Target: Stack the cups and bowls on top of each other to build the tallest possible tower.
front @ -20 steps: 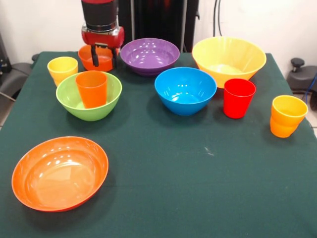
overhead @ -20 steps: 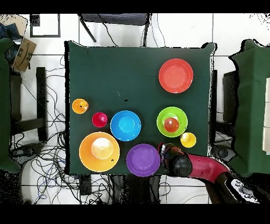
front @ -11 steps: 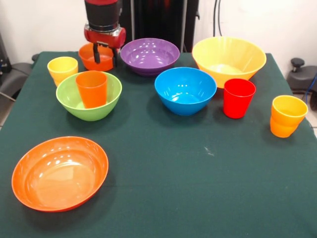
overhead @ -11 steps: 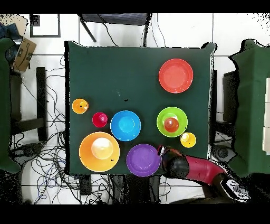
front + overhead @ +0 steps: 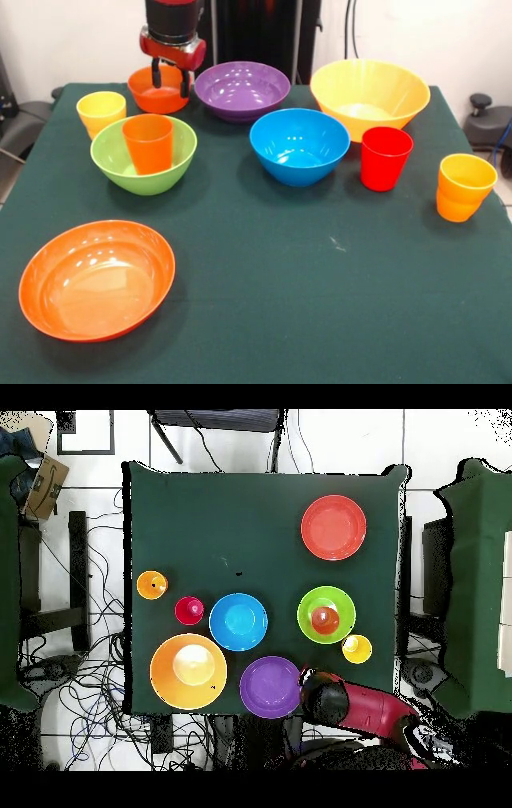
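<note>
My gripper [image 5: 171, 79] hangs open over the right side of the small deep orange bowl [image 5: 152, 98] at the back left. Seen from overhead, the gripper [image 5: 322, 694] covers that bowl. Just in front, the green bowl [image 5: 172, 170] holds an upright orange cup [image 5: 148, 142]. A yellow cup [image 5: 101, 111] stands to its left. The purple bowl [image 5: 242, 90], blue bowl [image 5: 299, 146] and big yellow bowl [image 5: 370, 96] sit across the back. A red cup [image 5: 386, 158] and a yellow-orange cup [image 5: 464, 186] stand at the right. The wide shallow orange bowl [image 5: 97, 279] lies front left.
A dark green cloth [image 5: 320, 304] covers the table. In the overhead view, cables [image 5: 90, 674] trail on the floor around the table, and further green-covered tables [image 5: 480, 584] flank it.
The gripper has drawn back a little over the small orange bowl. The cups and bowls have stayed in place.
</note>
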Robot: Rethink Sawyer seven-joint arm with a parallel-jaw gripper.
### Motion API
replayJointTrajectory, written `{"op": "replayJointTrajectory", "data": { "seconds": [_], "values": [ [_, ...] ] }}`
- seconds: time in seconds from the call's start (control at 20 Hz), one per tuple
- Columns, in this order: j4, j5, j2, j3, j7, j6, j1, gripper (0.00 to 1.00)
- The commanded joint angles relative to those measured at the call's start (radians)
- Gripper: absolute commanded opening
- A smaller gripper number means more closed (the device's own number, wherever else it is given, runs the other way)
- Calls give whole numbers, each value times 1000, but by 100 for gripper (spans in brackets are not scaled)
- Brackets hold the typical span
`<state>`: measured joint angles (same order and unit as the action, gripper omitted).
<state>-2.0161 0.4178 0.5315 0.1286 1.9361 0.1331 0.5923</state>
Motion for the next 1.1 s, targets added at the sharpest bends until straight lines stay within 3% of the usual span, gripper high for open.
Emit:
{"op": "replayJointTrajectory", "data": {
  "seconds": [0.05,0.55,1.1],
  "values": [
    [85,-79,-75,-10,157,45,-7,100],
    [77,-106,-112,10,145,-3,3,100],
    [45,-88,-154,7,176,-169,18,100]
  ]
}}
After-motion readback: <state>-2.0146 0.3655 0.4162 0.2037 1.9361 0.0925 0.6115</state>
